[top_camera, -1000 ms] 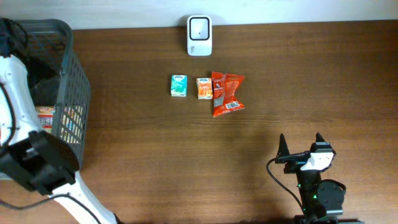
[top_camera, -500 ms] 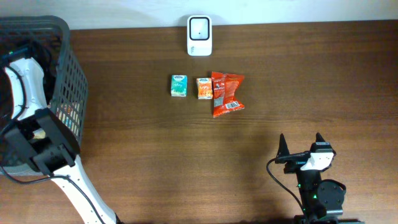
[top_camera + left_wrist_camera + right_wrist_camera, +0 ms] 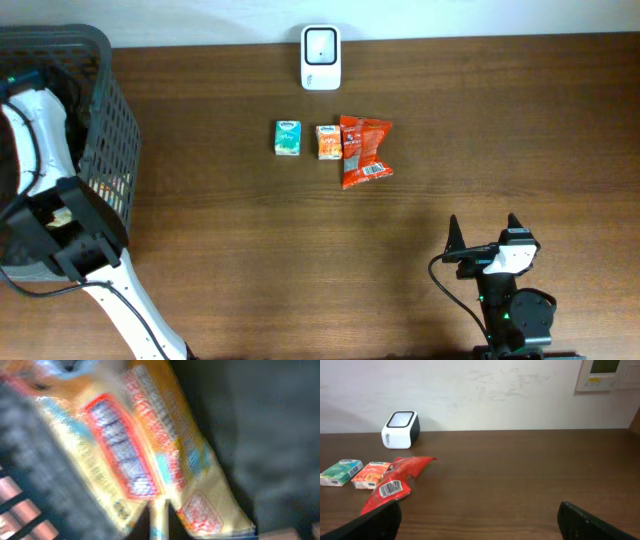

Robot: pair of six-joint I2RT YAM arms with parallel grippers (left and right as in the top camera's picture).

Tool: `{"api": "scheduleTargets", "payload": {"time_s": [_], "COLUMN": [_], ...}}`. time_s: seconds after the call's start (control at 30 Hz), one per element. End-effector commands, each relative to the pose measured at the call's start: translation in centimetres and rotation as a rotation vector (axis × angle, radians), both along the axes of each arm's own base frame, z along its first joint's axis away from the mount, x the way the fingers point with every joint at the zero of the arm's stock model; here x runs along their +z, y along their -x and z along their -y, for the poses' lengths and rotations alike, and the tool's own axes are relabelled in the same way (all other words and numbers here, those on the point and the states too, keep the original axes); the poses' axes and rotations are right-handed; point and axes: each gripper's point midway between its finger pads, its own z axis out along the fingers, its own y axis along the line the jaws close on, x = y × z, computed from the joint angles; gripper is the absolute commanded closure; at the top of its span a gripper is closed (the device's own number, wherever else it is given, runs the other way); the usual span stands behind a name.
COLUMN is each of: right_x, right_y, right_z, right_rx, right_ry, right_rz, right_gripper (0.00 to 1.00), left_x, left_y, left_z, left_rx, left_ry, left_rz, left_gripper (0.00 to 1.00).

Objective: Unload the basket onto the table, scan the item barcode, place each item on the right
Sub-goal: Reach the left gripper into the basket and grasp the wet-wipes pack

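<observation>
left fingers [image 3: 141,527] pinch yellow packet [image 3: 150,435]; right fingers [image 3: 376,522] spread wide.

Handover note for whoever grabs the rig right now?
Left gripper: shut, down in the basket, seemingly pinching a yellow packet; the wrist view is blurred.
Right gripper: open, empty, at the near right of the table.
Scanner at the far edge; green box, orange box and red bag in a row before it.
Done: packet gripped. Whether those three were scanned, cannot tell.
Left: lift the packet out, show its barcode to the scanner.
</observation>
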Motion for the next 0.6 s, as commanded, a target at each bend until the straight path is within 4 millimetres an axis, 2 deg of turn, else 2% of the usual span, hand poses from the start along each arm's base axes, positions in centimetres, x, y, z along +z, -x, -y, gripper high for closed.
{"api": "scheduleTargets", "payload": {"time_s": [0.0,0.07,0.1,0.13,0.2,0.27,0.33,0.4,0.43,0.47,0.5,0.57], "right_x": [-0.3,-0.3,-0.3,-0.3,-0.3,-0.3,-0.3,-0.3,-0.3,-0.3,-0.3,-0.3], "right_y": [0.0,0.0,0.0,0.0,0.0,0.0,0.0,0.0,0.0,0.0,0.0,0.0], "right_z": [0.2,0.2,0.2,0.2,0.2,0.2,0.2,0.2,0.2,0.2,0.2,0.2], "right_rx": [-0.01,-0.01,-0.01,-0.01,-0.01,-0.01,-0.01,-0.01,-0.01,-0.01,-0.01,-0.01], "right_ry": [-0.011,-0.011,-0.011,-0.011,-0.011,-0.011,-0.011,-0.011,-0.011,-0.011,-0.011,-0.011], "right_rz": [-0.005,-0.005,-0.005,-0.005,-0.005,-0.005,-0.005,-0.005,-0.005,-0.005,-0.005,-0.005], "right_gripper": [0.01,0.01,0.01,0.01,0.02,0.01,0.01,0.01,0.02,0.01,0.01,0.01], "left_x": [1.6,4.1,5.5,6.6,8.4,11.2,14.7,17.7,19.9,21.5,22.5,22.7], "left_y": [-0.8,-1.7,-2.3,-2.4,-2.3,-1.9,-1.2,-0.6,0.0,0.7,1.4,3.3], "left_z": [-0.9,-1.0,-1.0,-1.1,-1.1,-1.0,-0.6,0.4,1.0,1.3,2.1,3.2], "left_rx": [0.011,-0.035,-0.076,-0.077,-0.074,-0.106,-0.172,-0.179,-0.184,-0.185,-0.22,-0.234], "left_ry": [-0.021,-0.027,-0.03,-0.045,-0.064,-0.086,-0.118,-0.12,-0.132,-0.149,-0.141,-0.115], "left_rz": [0.008,0.071,0.114,0.14,0.179,0.226,0.281,0.362,0.415,0.445,0.461,0.438], "left_gripper": [0.97,0.79,0.62,0.55,0.51,0.5,0.47,0.51,0.64,0.87,1.0,1.0]}}
